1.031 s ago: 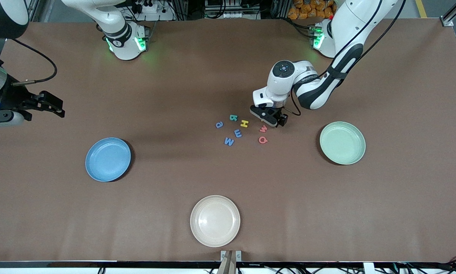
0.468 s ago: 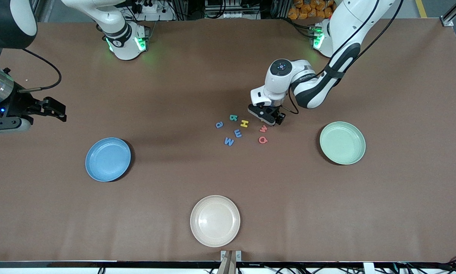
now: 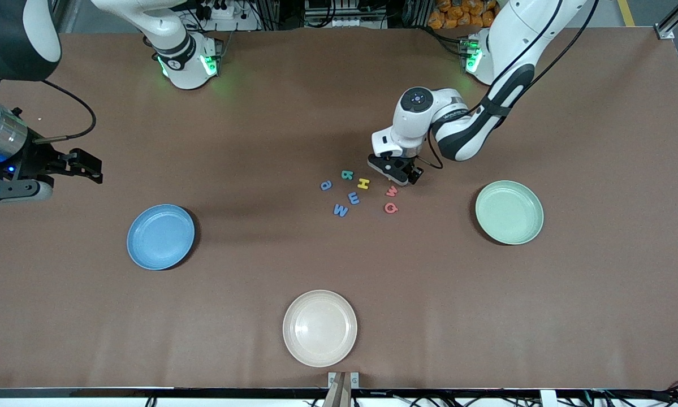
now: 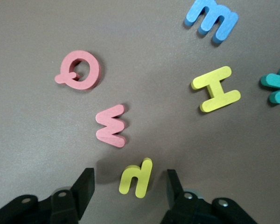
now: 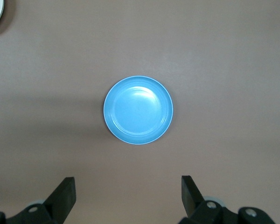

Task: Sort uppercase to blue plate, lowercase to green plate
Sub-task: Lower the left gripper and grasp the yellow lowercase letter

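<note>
My left gripper (image 3: 400,175) is down at the table among the letters, open, with the yellow lowercase h (image 4: 136,177) lying between its fingers (image 4: 84,186), a gap on each side. Beside it lie the red m (image 4: 112,126), red Q (image 4: 78,70), yellow H (image 4: 216,88), blue m (image 4: 212,18) and teal R (image 4: 277,84). A blue a (image 3: 326,185) and blue M (image 3: 340,210) lie nearby. The blue plate (image 3: 160,236) and the green plate (image 3: 509,212) hold nothing. My right gripper (image 3: 84,164) hangs open over the table near the blue plate (image 5: 138,110).
A cream plate (image 3: 319,328) sits near the table's front edge, nearer the camera than the letters. Bare brown tabletop (image 3: 259,254) lies between the letter cluster and each plate.
The left gripper's fingers have drawn closer together around the yellow h, and the hand has shifted slightly. The right gripper has drifted a little toward the blue plate.
</note>
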